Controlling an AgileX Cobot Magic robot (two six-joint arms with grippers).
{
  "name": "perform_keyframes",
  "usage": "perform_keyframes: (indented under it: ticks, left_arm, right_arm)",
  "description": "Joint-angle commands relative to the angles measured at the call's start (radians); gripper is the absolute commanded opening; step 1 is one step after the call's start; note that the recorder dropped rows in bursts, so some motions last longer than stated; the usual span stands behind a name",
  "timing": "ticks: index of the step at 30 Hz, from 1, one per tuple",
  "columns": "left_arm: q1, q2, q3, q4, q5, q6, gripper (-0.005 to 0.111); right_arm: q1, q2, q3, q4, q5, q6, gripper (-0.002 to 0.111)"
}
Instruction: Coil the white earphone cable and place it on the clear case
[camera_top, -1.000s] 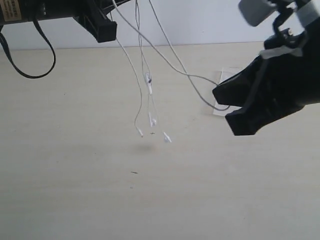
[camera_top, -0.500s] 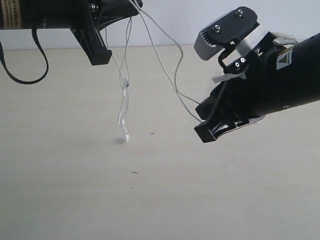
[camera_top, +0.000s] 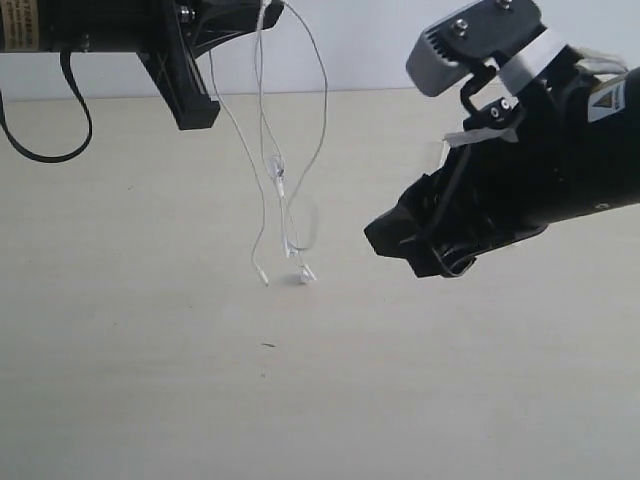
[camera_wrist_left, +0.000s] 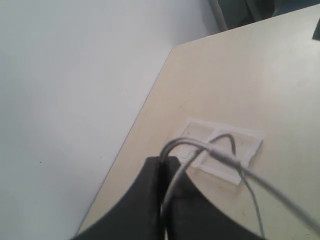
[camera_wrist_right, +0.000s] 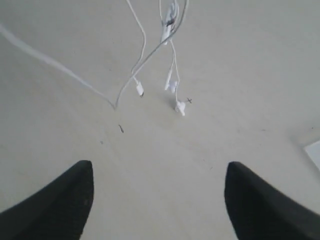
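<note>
Just now the right gripper (camera_wrist_right: 157, 200) has let go. Half a second ago it was pinching a strand and drawing it out to the right; now its fingers stand wide apart with nothing between them, well above the table over the middle-right of the scene.

Nearest, the tabletop (camera_top: 300, 400) is bare apart from a few small dark specks. A little farther in, the earbuds (camera_top: 305, 272) hang just above the surface or barely brush it; which of the two cannot be told. Above them the white earphone cable (camera_top: 277, 168) has swung back from its stretched line into a loose bundle of long vertical loops, left of centre and well apart from the right gripper.

Farther back and high on the left, the left gripper (camera_wrist_left: 162, 167) is clenched on the upper part of the cable and is now its only support. Beyond it, at the far edge of the tabletop, the clear case (camera_wrist_left: 220, 150) lies flat with nothing on it; in the exterior view the right arm covers it.

My reading is that one pass of gathering is over and the loops are hanging rather than wound. The coil probably needs another catch by the right gripper, and the placing on the case is not yet begun.
</note>
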Motion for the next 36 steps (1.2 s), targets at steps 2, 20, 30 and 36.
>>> perform_keyframes:
  ticks: [2, 20, 30, 36]
  left_arm:
    - [0.002, -0.009, -0.008, 0.002, 0.016, -0.002, 0.0]
    - [0.002, -0.009, -0.013, 0.039, -0.112, 0.085, 0.0]
    - [0.002, -0.009, -0.039, 0.066, -0.258, 0.078, 0.0]
    - [0.004, -0.005, -0.047, 0.066, -0.356, 0.07, 0.0]
  right_arm:
    - [-0.003, -0.09, 0.002, 0.008, 0.006, -0.017, 0.075]
    - [-0.003, -0.105, 0.004, 0.151, -0.13, -0.299, 0.087]
    - [-0.003, -0.123, 0.002, 0.232, -0.093, -0.358, 0.087]
    - [-0.003, -0.123, 0.004, 0.36, -0.11, -0.513, 0.087]
